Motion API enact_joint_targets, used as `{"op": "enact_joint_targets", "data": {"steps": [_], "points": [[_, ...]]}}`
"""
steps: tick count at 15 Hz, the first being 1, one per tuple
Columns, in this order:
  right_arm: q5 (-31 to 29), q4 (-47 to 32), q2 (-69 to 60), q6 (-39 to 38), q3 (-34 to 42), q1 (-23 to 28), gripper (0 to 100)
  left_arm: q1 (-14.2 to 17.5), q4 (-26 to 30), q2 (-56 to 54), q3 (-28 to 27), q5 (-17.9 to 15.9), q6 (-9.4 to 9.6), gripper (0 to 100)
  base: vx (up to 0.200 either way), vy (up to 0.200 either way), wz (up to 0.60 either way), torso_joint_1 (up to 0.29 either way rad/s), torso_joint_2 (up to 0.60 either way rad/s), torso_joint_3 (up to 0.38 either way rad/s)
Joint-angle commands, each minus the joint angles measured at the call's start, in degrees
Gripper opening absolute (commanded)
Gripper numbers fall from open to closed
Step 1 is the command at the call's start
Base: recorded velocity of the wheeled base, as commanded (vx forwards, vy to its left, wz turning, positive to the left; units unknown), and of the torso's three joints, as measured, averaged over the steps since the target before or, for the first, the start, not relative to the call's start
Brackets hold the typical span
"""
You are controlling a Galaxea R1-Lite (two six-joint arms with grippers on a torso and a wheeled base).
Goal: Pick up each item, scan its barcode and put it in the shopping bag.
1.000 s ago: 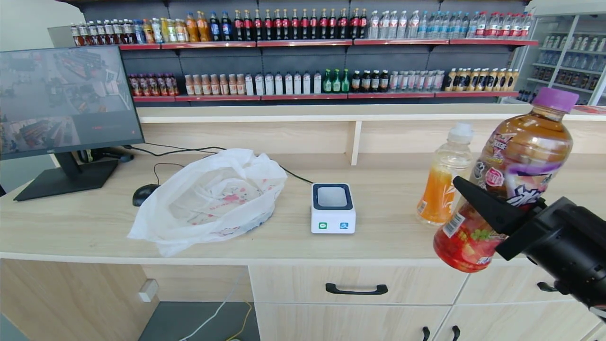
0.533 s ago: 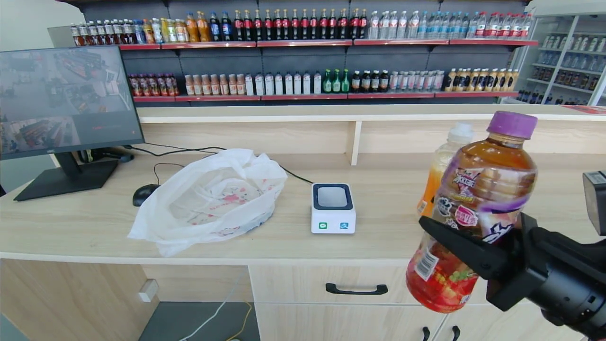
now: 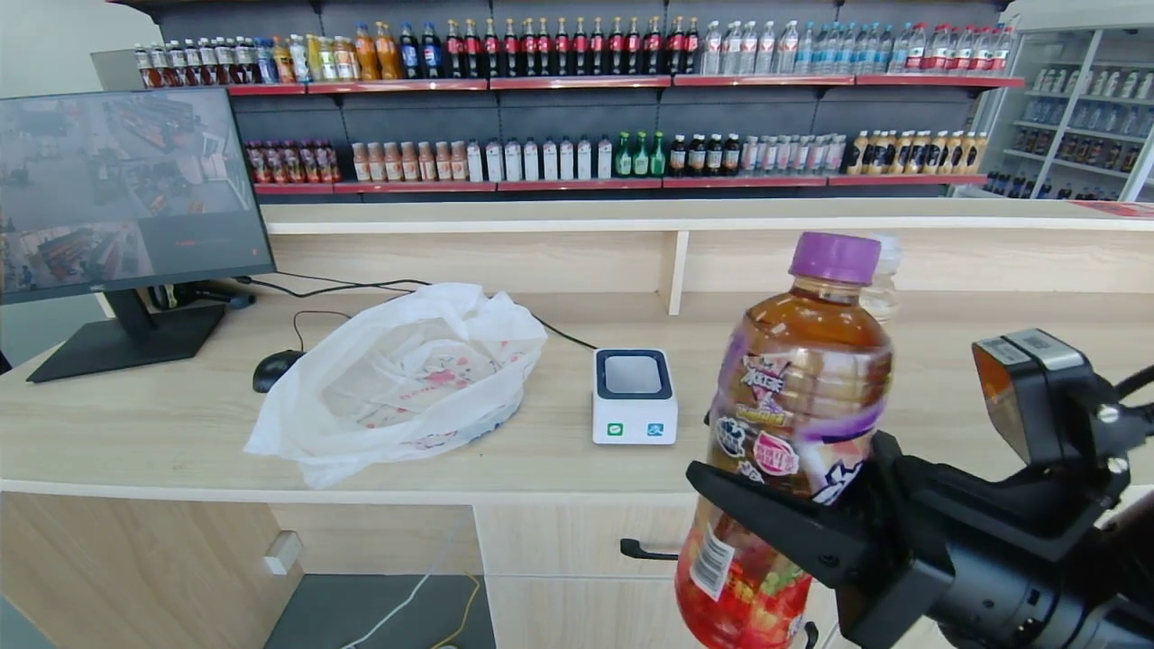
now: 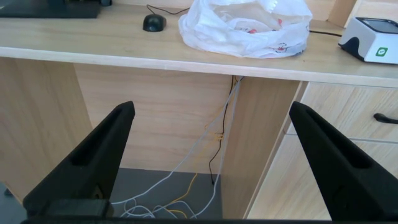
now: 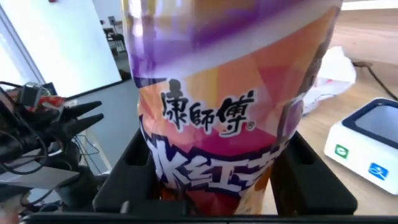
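Clearly, the right gripper (image 3: 766, 509) pinches the purple-capped tea bottle (image 3: 798, 379) around its lower half, nearly upright, off the counter (image 3: 135, 424) and seemingly nearer the camera than the scanner (image 3: 633, 395), to its right.
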State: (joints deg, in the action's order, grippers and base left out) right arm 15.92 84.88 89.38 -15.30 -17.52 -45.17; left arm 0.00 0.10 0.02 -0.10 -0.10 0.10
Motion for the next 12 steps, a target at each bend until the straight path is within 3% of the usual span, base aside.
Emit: {"op": "enact_joint_targets", "data": {"steps": [1, 3, 12], "points": [[0.0, 1.2, 5.6, -4.2, -6.1, -1.2, 0, 0.0, 0.0, 0.0, 0.0, 0.0, -0.01, 100, 0.000, 0.000, 0.00, 0.000, 0.00, 0.000], [0.0, 5.1, 9.2, -9.9, -7.5, -1.2, 0, 0.0, 0.0, 0.0, 0.1, 0.0, -0.01, 100, 0.000, 0.000, 0.00, 0.000, 0.00, 0.000], [0.0, 5.1, 4.4, -30.2, -8.2, -3.7, 0, 0.1, 0.0, 0.0, 0.0, 0.0, -0.01, 100, 0.000, 0.000, 0.00, 0.000, 0.00, 0.000]]}}
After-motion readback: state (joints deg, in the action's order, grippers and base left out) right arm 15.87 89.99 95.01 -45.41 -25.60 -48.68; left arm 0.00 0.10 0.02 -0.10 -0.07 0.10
